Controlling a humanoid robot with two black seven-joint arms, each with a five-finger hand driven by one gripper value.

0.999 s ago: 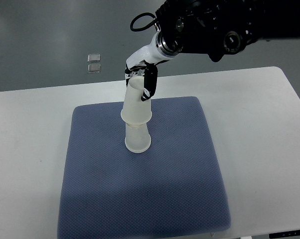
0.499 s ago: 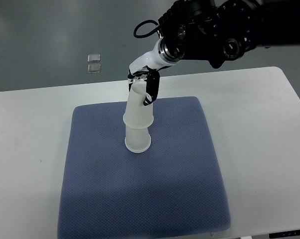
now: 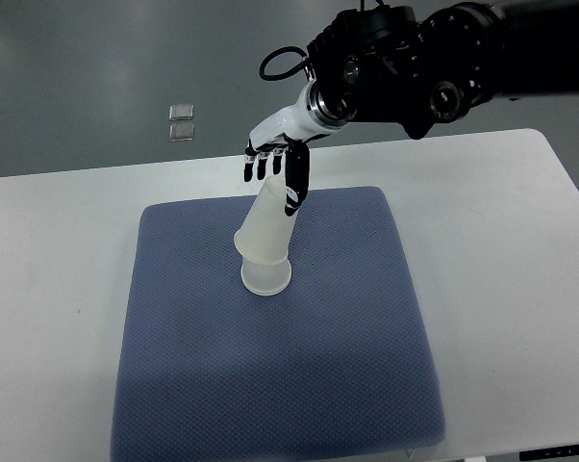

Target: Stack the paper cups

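Right hand (image 3: 278, 171): fingers now spread, released from upper cup (image 3: 269, 223), which has dropped further onto lower cup (image 3: 266, 277) on blue mat (image 3: 270, 366). Stack not yet seated.

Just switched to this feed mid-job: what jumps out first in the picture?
The stacked paper cups stand mouth-down in the upper middle of the blue mat, leaning a little. The right hand, white with black fingers, sits at the top of the stack, its fingers extended over the upper cup; its bulky black arm reaches in from the upper right, above the white table.
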